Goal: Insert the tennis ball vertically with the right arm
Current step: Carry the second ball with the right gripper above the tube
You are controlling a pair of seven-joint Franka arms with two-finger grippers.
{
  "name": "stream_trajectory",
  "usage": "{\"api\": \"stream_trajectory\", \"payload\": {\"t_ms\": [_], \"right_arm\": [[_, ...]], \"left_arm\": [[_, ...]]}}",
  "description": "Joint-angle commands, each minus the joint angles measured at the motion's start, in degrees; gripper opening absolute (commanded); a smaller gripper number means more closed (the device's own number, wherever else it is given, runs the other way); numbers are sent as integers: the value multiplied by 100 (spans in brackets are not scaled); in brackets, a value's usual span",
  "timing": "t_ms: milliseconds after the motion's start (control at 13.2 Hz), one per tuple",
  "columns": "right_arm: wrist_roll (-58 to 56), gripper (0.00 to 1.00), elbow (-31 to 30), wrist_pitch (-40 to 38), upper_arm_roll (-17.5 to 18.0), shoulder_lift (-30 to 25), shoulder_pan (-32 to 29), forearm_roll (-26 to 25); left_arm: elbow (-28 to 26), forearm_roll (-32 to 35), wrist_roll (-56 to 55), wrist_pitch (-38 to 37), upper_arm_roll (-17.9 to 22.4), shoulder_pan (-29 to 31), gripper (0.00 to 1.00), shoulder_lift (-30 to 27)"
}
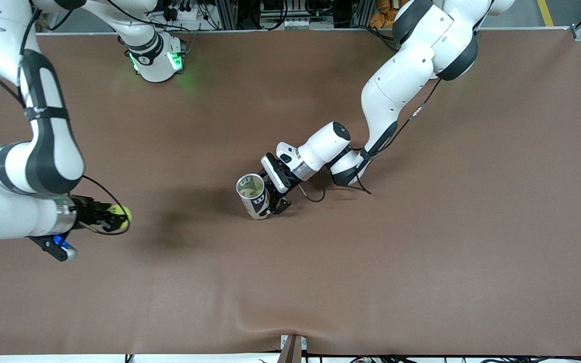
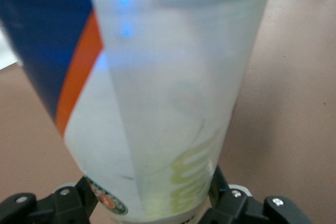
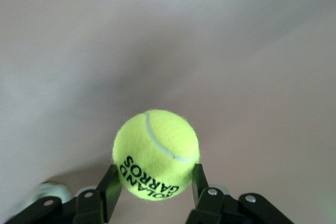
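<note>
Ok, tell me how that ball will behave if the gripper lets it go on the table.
The tennis ball is round, so it would probably roll across the flat table. Its fuzzy felt likely keeps it from slipping in the right gripper.

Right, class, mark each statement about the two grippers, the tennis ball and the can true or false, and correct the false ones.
1. The right gripper holds the tennis ball. True.
2. The ball is already inside the can. False: it is in the air, toward the right arm's end of the table.
3. The left gripper grips the can. True.
4. The can lies flat. False: it stands open end up, slightly tilted.
</note>
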Motion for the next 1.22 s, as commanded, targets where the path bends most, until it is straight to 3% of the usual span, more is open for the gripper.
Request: {"api": "stream_trajectory", "payload": {"t_ms": [0,608,1140], "right_arm": [[1258,0,418,-105,-31,34,576,477],[3932,0,1008,-44,-4,34,2071,778],[4286,0,929,43,-57,131,2634,769]], "left_arm": [[-142,70,-90,25,-24,49,84,-108],[-115,70,-90,25,-24,57,84,-108],[-124,70,-90,25,-24,57,84,-108]]}}
